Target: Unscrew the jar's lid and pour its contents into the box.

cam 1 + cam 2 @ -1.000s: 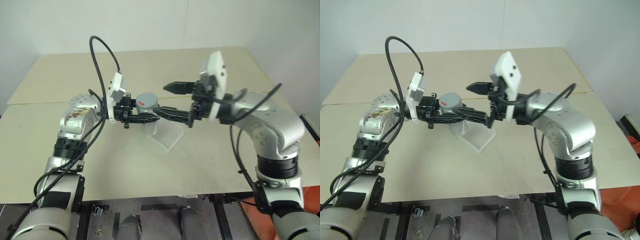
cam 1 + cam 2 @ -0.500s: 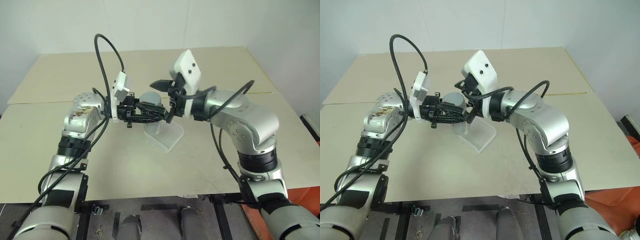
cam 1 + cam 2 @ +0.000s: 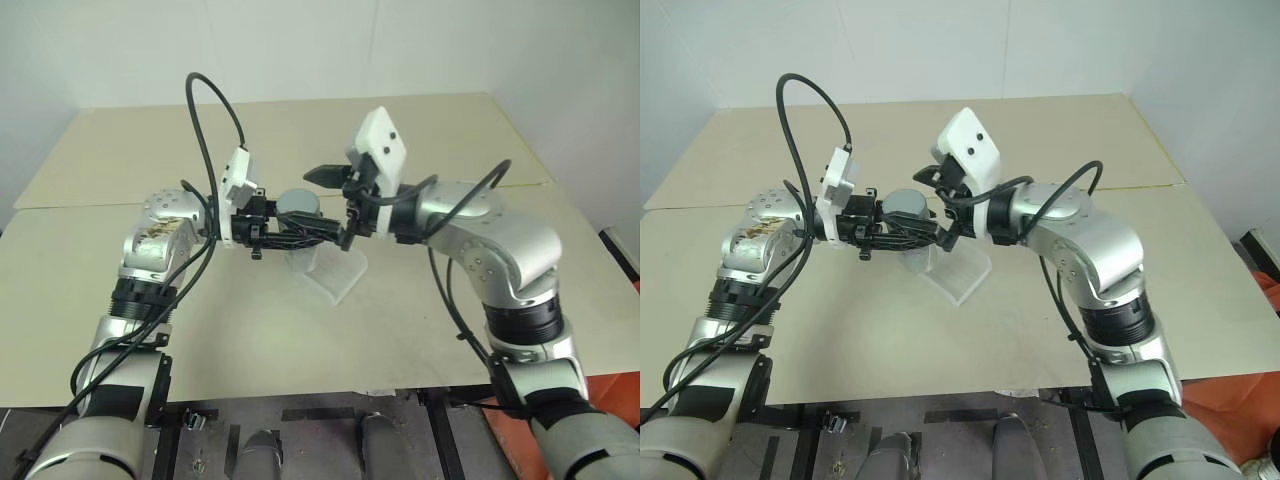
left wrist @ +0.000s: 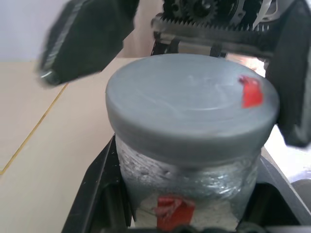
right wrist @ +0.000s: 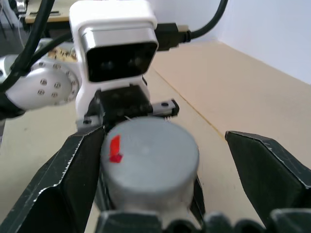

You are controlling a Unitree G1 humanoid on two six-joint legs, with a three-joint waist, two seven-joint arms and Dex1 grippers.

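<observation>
I keep the left gripper (image 3: 300,236) clamped around the body of the jar (image 4: 189,194), holding it in the air above the box (image 3: 335,270) on the table (image 3: 300,330) so it cannot turn. My right gripper (image 5: 160,160) is spread wide with a finger on either side of the lid (image 5: 150,150), not yet touching it, lined up to close and twist it off.

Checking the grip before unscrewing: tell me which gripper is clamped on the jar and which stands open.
The left gripper is clamped on the jar below the lid. The right gripper stands open, fingers either side of the lid.
</observation>
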